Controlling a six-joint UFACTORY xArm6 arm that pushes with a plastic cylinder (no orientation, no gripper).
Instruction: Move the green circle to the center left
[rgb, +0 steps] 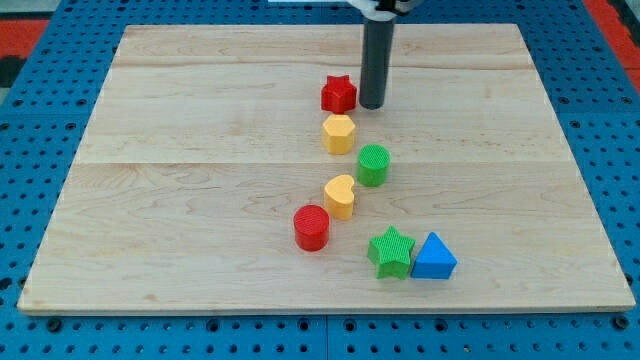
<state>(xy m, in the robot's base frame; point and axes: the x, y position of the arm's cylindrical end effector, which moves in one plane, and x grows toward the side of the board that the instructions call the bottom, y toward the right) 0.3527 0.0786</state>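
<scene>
The green circle (373, 165) stands a little right of the board's middle. My tip (372, 105) rests on the board above it toward the view's top, just right of the red star (339, 94) and apart from the green circle. A yellow hexagon (339, 133) sits just up-left of the green circle. A yellow heart (340, 196) sits just down-left of it.
A red circle (311, 227) lies below the yellow heart. A green star (391, 251) and a blue triangle (433, 257) sit side by side near the view's bottom. The wooden board (180, 170) lies on a blue pegboard surface.
</scene>
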